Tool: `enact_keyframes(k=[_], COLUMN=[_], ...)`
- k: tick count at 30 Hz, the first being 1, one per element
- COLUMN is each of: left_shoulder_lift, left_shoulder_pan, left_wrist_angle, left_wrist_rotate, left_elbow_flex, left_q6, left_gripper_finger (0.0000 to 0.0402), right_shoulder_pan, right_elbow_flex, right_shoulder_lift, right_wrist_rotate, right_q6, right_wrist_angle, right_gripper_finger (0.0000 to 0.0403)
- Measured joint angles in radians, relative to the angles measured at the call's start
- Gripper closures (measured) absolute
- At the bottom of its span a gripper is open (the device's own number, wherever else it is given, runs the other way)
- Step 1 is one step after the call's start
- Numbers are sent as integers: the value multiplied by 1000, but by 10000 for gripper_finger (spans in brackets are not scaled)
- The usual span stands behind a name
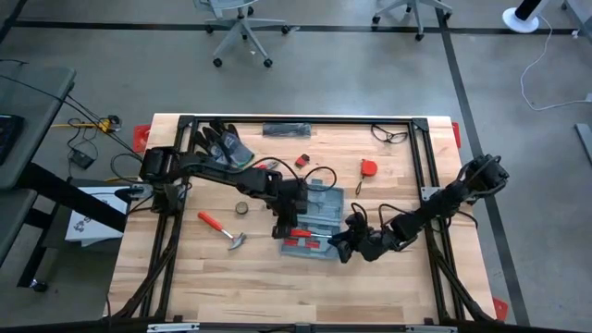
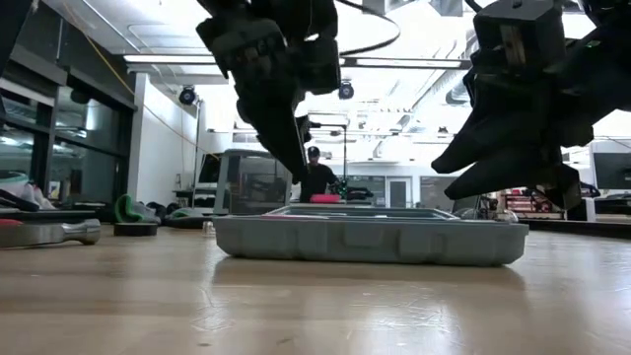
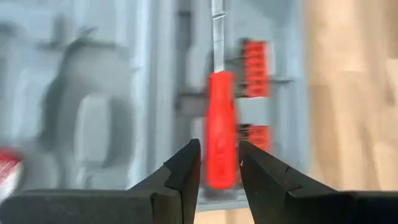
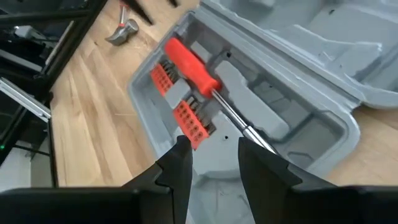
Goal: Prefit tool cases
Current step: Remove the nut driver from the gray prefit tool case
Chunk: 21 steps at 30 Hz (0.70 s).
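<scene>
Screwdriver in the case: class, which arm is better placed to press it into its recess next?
Probably the left. The left gripper hangs directly over the screwdriver, fingers straddling its handle. The right gripper hangs open at the end of the case, off the handle.

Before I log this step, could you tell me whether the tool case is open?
Open: the tool case lies spread flat, recesses and red screwdriver exposed.

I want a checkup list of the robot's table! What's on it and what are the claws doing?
Surface: wooden table, black frame.
Job's things: blue-grey tool case lying open, red-handled screwdriver and red bit racks seated inside.
Clutter: hammer, dark gloves, tape roll, red tape measure.
Grippers: left gripper over the screwdriver handle, jaws apart; right gripper over the case, jaws open.
Eyewear: black-framed glasses at the back.
Surroundings: office chairs, person beyond.
</scene>
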State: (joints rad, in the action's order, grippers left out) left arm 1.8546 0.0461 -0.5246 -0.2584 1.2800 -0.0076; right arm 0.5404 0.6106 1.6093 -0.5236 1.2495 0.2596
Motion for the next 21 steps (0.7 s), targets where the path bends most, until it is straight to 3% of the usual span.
enact_keyframes(k=[3, 8, 21], left_shoulder_lift=[10, 32, 139], left_shoulder_pan=[26, 71, 80], left_wrist_angle=[0, 9, 58], left_wrist_rotate=[14, 135, 134], left_elbow_flex=[0, 0, 6], left_q6=[61, 139, 141], left_gripper_finger=[298, 298, 281], right_shoulder_pan=[-3, -4, -10], right_elbow_flex=[0, 0, 0], right_shoulder_lift=[0, 0, 0], right_wrist_rotate=[0, -11, -30], right_q6=[0, 3, 8], right_wrist_angle=[-17, -26, -50], right_gripper_finger=[279, 279, 279])
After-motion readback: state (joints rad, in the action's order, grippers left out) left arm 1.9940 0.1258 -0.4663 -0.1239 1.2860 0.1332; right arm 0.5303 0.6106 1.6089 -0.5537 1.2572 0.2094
